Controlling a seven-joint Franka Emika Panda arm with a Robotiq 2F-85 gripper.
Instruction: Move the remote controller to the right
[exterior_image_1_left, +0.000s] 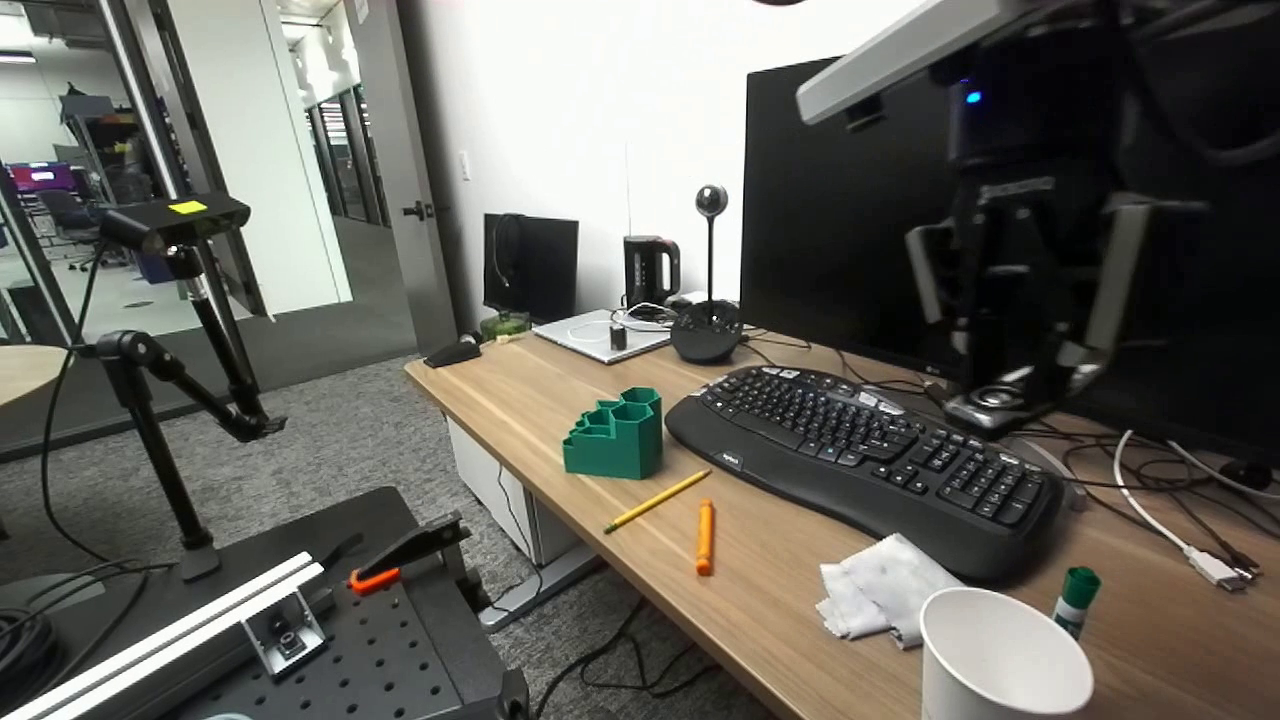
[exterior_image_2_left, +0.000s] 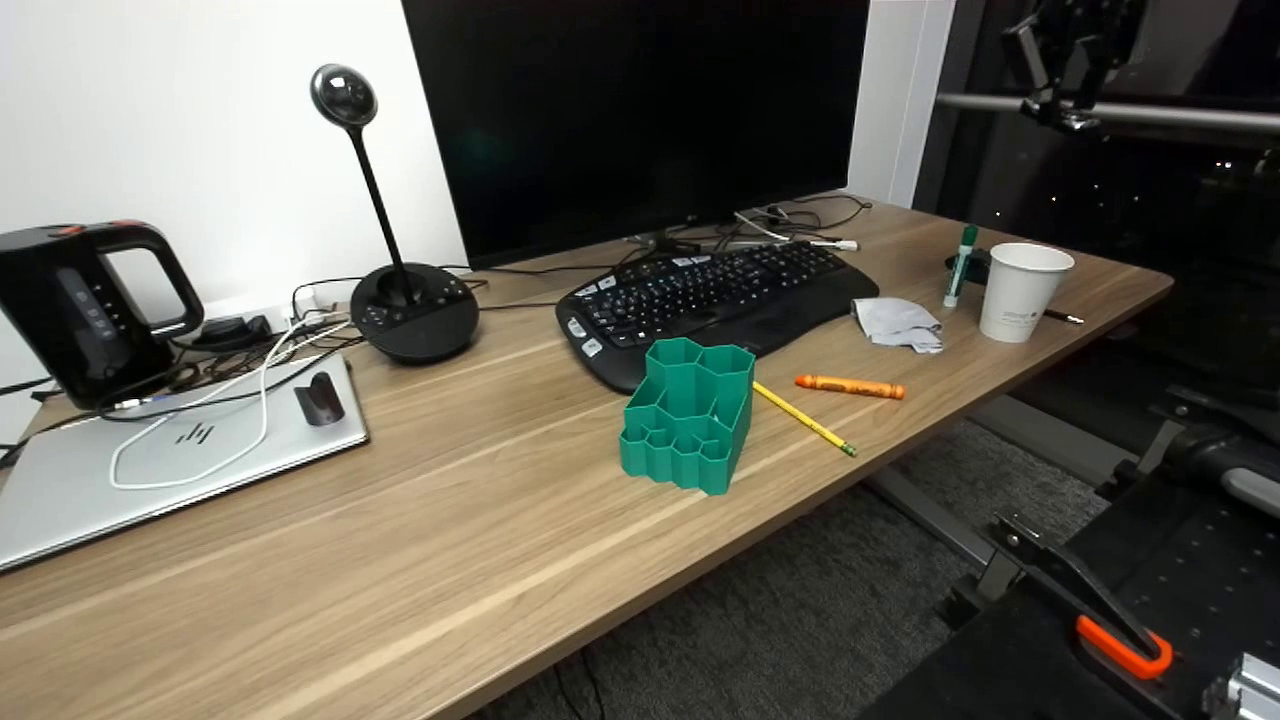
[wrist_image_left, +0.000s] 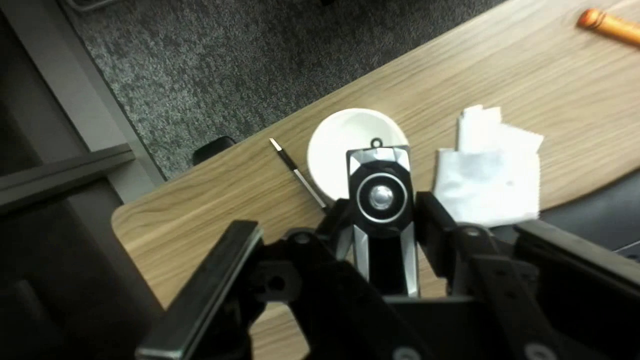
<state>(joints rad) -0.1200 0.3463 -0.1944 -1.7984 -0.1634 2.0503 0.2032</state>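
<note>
The end effector (wrist_image_left: 382, 215) grips the remote (wrist_image_left: 381, 197) by its two sides, just below the middle of the wrist view. There the remote covers the lower right part of the cup (wrist_image_left: 334, 152). In both exterior views it is held up off the bench (exterior_image_2_left: 450, 560): in an exterior view the remote (exterior_image_2_left: 1065, 118) is near the upper right corner, and in an exterior view the remote (exterior_image_1_left: 985, 405) is right of centre, in front of the monitor (exterior_image_1_left: 850, 220).

The cup stands upright, with the marker (exterior_image_2_left: 959, 268) on its end near it. In the wrist view a pen (wrist_image_left: 299, 174) lies left of the cup, and a folded cloth (wrist_image_left: 492, 180) lies to its right, close by the keyboard (exterior_image_2_left: 720, 300).

In an exterior view the crayon (exterior_image_2_left: 850, 386) lies right of centre, with the pencil (exterior_image_2_left: 806, 420) below and left of it. The green holder (exterior_image_2_left: 690, 415) stands near the middle of the frame, before the keyboard. A webcam (exterior_image_2_left: 415, 312) stands left of centre; a closed laptop (exterior_image_2_left: 210, 445) fills the lower left, below a kettle (exterior_image_2_left: 85, 310) at the left edge.
</note>
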